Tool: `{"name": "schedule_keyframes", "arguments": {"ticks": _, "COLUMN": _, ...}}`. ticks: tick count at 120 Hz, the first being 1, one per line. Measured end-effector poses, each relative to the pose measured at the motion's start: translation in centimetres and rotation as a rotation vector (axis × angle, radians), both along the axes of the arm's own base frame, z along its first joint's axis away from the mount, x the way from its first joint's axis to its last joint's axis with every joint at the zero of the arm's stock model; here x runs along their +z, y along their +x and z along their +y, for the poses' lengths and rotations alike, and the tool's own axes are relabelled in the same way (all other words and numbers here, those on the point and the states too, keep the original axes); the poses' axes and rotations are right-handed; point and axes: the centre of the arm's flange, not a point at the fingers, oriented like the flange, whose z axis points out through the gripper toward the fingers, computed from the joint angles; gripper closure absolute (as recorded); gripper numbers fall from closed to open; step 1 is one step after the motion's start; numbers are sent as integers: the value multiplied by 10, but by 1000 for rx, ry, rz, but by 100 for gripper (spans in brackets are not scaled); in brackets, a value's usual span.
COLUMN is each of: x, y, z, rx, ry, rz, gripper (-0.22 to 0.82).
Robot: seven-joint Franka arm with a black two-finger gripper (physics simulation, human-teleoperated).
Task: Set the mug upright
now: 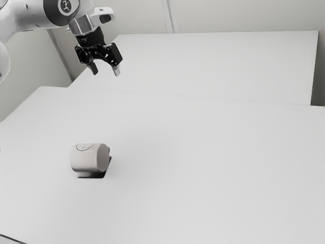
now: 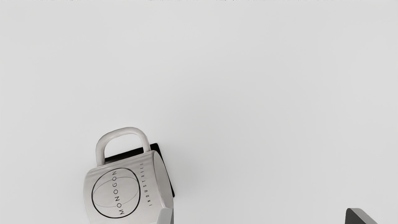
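White arm (image 1: 26,16) entering at the exterior view's upper left, black jaws spread apart, angled downward

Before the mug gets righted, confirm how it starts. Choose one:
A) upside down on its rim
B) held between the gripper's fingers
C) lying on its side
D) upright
C: the mug lies with its round wall along the surface, the printed logo facing the wrist camera and the handle jutting out sideways.

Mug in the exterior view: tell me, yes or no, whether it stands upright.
No, the mug lies on its side, its open end facing the exterior view's right.
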Motion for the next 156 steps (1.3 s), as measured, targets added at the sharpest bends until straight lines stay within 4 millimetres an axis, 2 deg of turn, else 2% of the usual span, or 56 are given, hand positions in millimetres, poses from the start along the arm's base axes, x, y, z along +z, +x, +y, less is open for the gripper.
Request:
{"name": "schedule_keyframes", "arguments": {"ticks": 28, "x": -1, "y": 1, "z": 0, "rx": -4, "ry": 0, "rz": -8, "gripper": 0}}
{"name": "schedule_keyframes", "arguments": {"ticks": 40, "x": -1, "y": -4, "z": 0, "rx": -4, "ry": -8, "rz": 0, "gripper": 0}}
{"name": "schedule_keyframes", "arguments": {"ticks": 47, "x": 7, "y": -13, "z": 2, "rx": 0, "ry": -28, "rz": -1, "gripper": 0}}
{"name": "schedule_keyframes", "arguments": {"ticks": 55, "x": 10, "y": -20, "z": 14, "rx": 18, "ry": -80, "rz": 14, "gripper": 0}}
{"name": "schedule_keyframes", "arguments": {"ticks": 63, "x": 1, "y": -25, "z": 40, "rx": 57, "ry": -162, "rz": 47, "gripper": 0}}
{"name": "schedule_keyframes", "arguments": {"ticks": 87, "x": -57, "y": -54, "z": 154, "rx": 214, "ry": -436, "rz": 122, "gripper": 0}}
{"name": "schedule_keyframes", "arguments": {"ticks": 99, "x": -83, "y": -71, "z": 197, "rx": 258, "ry": -548, "rz": 118, "gripper": 0}}
{"name": "schedule_keyframes", "arguments": {"ticks": 108, "x": -104, "y": -78, "z": 218, "rx": 268, "ry": -611, "rz": 114, "gripper": 0}}
{"name": "schedule_keyframes", "arguments": {"ticks": 116, "x": -127, "y": -75, "z": 230, "rx": 267, "ry": -655, "rz": 118, "gripper": 0}}
{"name": "schedule_keyframes", "arguments": {"ticks": 137, "x": -202, "y": -92, "z": 274, "rx": 315, "ry": -782, "rz": 134, "gripper": 0}}
{"name": "schedule_keyframes", "arguments": {"ticks": 148, "x": -239, "y": -98, "z": 290, "rx": 328, "ry": -831, "rz": 136, "gripper": 0}}
{"name": "schedule_keyframes", "arguments": {"ticks": 156, "x": -258, "y": -107, "z": 292, "rx": 327, "ry": -871, "rz": 131, "gripper": 0}}
